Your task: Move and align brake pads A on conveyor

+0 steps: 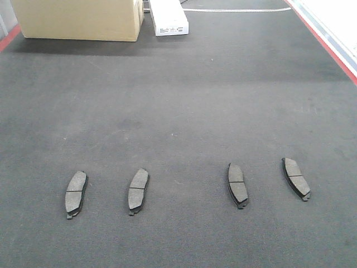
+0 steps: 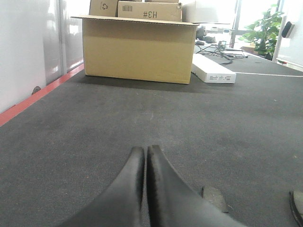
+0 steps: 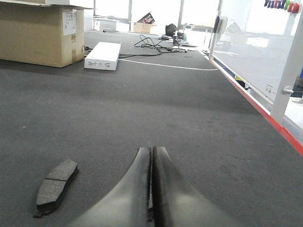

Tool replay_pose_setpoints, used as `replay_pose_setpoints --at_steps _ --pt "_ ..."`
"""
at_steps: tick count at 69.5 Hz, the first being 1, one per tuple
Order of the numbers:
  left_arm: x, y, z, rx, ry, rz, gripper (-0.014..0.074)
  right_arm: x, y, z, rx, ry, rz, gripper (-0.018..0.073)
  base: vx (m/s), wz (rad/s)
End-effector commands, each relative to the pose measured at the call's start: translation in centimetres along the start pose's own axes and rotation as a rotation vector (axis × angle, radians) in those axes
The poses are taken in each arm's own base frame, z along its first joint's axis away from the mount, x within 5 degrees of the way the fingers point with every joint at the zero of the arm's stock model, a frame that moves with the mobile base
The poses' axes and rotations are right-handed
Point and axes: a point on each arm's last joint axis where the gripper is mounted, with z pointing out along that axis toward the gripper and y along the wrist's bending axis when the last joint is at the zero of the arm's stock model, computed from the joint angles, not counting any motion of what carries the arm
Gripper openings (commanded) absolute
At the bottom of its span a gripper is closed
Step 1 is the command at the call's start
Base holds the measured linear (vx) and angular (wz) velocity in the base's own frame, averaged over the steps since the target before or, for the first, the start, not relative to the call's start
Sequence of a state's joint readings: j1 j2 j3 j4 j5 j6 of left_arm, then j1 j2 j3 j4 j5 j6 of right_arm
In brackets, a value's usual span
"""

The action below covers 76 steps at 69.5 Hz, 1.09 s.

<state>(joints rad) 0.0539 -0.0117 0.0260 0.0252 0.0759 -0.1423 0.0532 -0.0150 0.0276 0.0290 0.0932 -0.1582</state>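
You see conveyor (image 1: pixel 184 100): dark grey-black, rough carpet-like weave, red strips (image 1: pixel 321 39) along edges. Brake pads A (image 1: pixel 76 193): four, dark grey, faintly speckled, thin dark groove across each middle, black rim beneath. Cardboard box (image 1: pixel 78 19): tan-brown; from left wrist view you read black "#3H" print on carton behind it. Flat box (image 1: pixel 168 18): white, small black label print. Left gripper (image 2: pixel 145 153) and right gripper (image 3: pixel 152 152): matte black fingers. Plant (image 2: pixel 265 28): green leaves.

A big cardboard box (image 2: pixel 137 47) stands far ahead of the fingers. A white flat box (image 2: pixel 213 71) lies just beside it, with black cables (image 3: pixel 156 45) farther behind.
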Motion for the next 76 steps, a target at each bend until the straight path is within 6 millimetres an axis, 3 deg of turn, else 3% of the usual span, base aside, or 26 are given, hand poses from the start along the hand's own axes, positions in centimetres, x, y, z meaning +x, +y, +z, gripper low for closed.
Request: replay_pose_setpoints --at_steps 1,76 --pt "0.03 -0.01 -0.03 0.009 -0.067 -0.008 -0.0006 -0.53 -0.11 -0.08 0.017 -0.080 -0.007 -0.0010 0.00 0.00" --pt "0.03 -0.01 -0.03 0.009 -0.067 -0.008 -0.0006 -0.54 -0.11 -0.08 0.017 -0.081 -0.007 -0.0010 0.00 0.00"
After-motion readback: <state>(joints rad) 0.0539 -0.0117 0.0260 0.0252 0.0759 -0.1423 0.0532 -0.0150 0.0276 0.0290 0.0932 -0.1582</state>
